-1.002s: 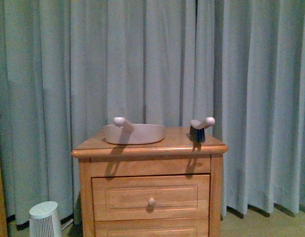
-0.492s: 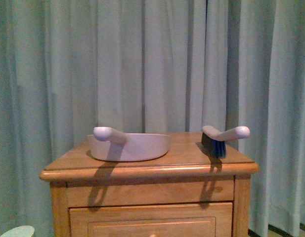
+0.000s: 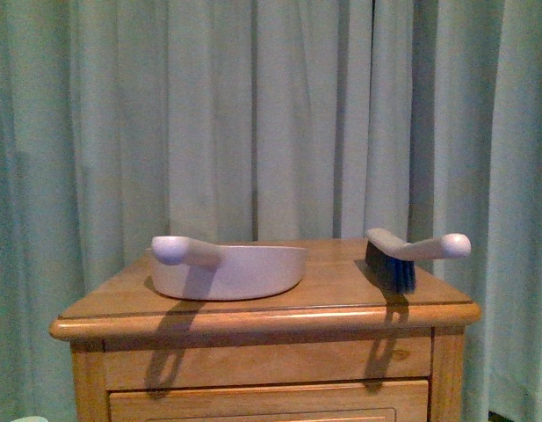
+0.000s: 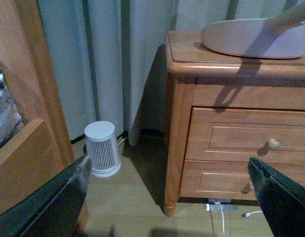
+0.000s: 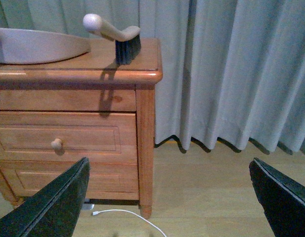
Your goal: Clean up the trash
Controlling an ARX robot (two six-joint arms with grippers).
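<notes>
Left gripper (image 4: 169, 159): dark fingers spread, empty.
Right gripper (image 5: 168, 162): spread, empty.
Pinkish-beige plastic dustpan (image 3: 235, 274), dark-bristled beige-handled brush (image 3: 392, 269): apart on wooden nightstand (image 3: 341, 283), handles outward, likely one per arm.
Trash: unseen.

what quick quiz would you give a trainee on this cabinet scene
1. In the front view, which lies further right on the light wooden bedside cabinet: A, the pinkish-beige plastic dustpan, or B, the beige-handled brush with dark bristles?
2. True or false: the brush lies inside the dustpan.
3. In the left wrist view, what stands on the floor beside the cabinet?

Key: 1 B; 2 false; 3 the white ribbed cylindrical appliance.
</notes>
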